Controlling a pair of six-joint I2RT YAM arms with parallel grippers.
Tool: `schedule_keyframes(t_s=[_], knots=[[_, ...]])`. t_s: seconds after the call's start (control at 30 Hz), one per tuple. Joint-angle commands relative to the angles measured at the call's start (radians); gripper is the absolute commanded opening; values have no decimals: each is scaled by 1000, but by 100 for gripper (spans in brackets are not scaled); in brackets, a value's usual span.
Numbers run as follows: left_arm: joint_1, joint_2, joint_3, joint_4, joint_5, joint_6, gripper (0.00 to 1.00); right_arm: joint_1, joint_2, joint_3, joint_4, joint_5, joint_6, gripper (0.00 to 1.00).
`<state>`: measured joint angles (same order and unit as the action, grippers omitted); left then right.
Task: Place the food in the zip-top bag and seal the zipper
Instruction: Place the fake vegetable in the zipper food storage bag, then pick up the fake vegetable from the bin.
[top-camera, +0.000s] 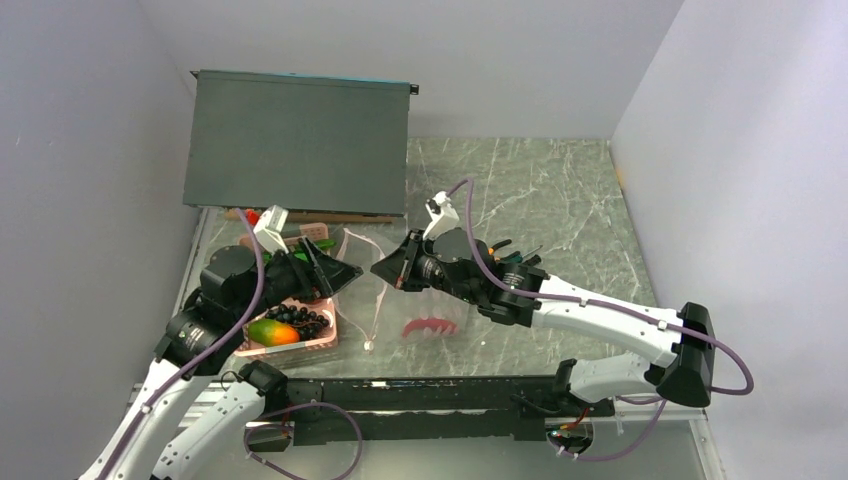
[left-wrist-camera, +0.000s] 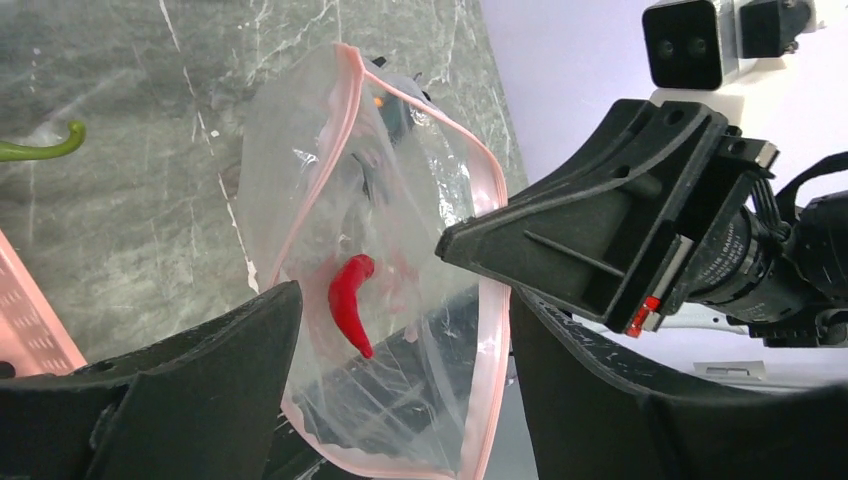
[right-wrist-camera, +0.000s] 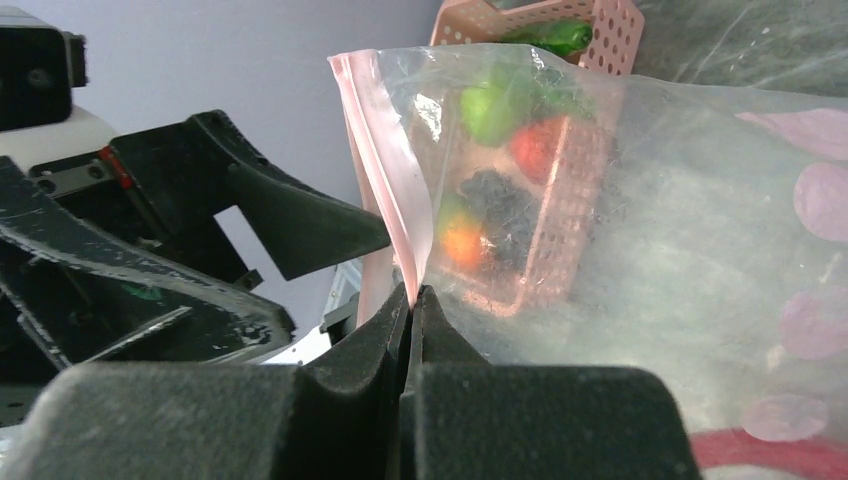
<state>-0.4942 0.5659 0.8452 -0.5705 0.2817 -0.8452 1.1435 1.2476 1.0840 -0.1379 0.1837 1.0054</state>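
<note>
The clear zip-top bag (top-camera: 372, 292) hangs upright with its mouth open, and its pale pink zipper (left-wrist-camera: 330, 170) rings that mouth. My right gripper (top-camera: 385, 268) is shut on the zipper strip (right-wrist-camera: 385, 170), pinching it at the fingertips (right-wrist-camera: 410, 300). My left gripper (top-camera: 335, 277) is open and empty, its fingers (left-wrist-camera: 215, 360) on either side of the bag's mouth. A red chili (left-wrist-camera: 349, 303) lies inside the bag. The mango (top-camera: 273, 332) and grape bunch (top-camera: 302, 318) sit in the pink basket. The green apple (right-wrist-camera: 487, 108) and red-orange fruit (right-wrist-camera: 535, 148) show through the bag.
The pink slotted basket (top-camera: 300, 347) stands at the left, beside the bag. A dark grey box (top-camera: 298, 140) stands at the back left. Pliers (top-camera: 512, 257) lie behind the right wrist. A green pod (left-wrist-camera: 42, 149) lies in the pink basket.
</note>
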Motion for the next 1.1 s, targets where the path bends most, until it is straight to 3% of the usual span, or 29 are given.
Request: schedule_keyframes(t_s=[0.0, 0.23, 0.43, 0.77, 0.93, 1.07], knots=[[0, -27, 69, -60, -34, 44, 81, 5, -50, -10, 47, 39, -27, 0], [0, -133, 64, -179, -170, 56, 81, 5, -91, -29, 49, 28, -95, 0], [0, -182, 4, -302, -302, 66, 94, 5, -149, -80, 54, 27, -189, 0], [0, -2, -101, -297, -456, 117, 96, 6, -175, -118, 39, 53, -243, 0], [2, 55, -150, -259, -609, -15, 94, 5, -177, -135, 51, 51, -243, 0], [2, 95, -175, -176, -646, -115, 88, 5, -166, -138, 56, 46, -250, 0]])
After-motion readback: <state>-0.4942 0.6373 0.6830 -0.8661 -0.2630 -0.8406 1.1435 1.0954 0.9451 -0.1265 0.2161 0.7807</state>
